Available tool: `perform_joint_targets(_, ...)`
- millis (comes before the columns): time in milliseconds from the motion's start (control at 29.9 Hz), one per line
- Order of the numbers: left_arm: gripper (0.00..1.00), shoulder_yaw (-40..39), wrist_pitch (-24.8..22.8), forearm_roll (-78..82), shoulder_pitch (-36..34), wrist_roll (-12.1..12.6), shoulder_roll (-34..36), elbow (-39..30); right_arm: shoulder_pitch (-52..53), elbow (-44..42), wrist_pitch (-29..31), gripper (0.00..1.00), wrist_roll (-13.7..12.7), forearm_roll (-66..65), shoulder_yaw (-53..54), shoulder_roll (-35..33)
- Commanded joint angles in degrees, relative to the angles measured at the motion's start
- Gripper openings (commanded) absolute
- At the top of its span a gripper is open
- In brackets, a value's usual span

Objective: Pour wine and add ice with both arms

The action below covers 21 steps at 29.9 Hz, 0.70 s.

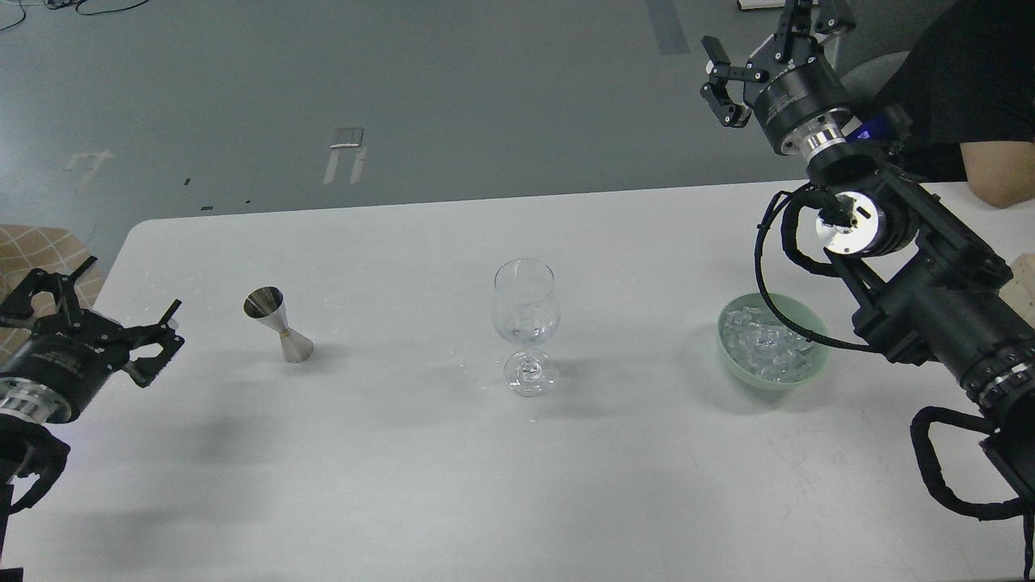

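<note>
A clear stemmed wine glass stands upright at the middle of the white table. It looks nearly empty. A steel jigger stands upright to its left. A pale green bowl at the right holds a heap of clear ice cubes. My left gripper is open and empty at the table's left edge, well left of the jigger. My right gripper is open and empty, raised high beyond the table's far right edge, above and behind the bowl.
A person in black sits at the far right, a forearm resting on the table. A checked cushion lies off the table's left edge. A beige object pokes in at the right edge.
</note>
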Motion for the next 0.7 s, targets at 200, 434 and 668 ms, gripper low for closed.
perform_joint_targets(200,0.98,-0.2,-0.2,0.9,-10.8,-0.3,4.3,5.4,0.2,0.4,0.0,1.00,0.0,0.0,0.0,-1.0)
perform_joint_targets(434,0.98,0.4,-1.5,1.2,-14.3,0.1,8.5,6.3,0.4,2.1,-1.1,1.00,-0.1,-0.1,-0.1,-3.8)
perform_joint_targets(668,0.98,14.4,-6.1,5.6,-26.6,-0.3,12.9,13.4,0.7,3.8,-1.5,1.00,-0.1,-0.6,-4.4,-7.0)
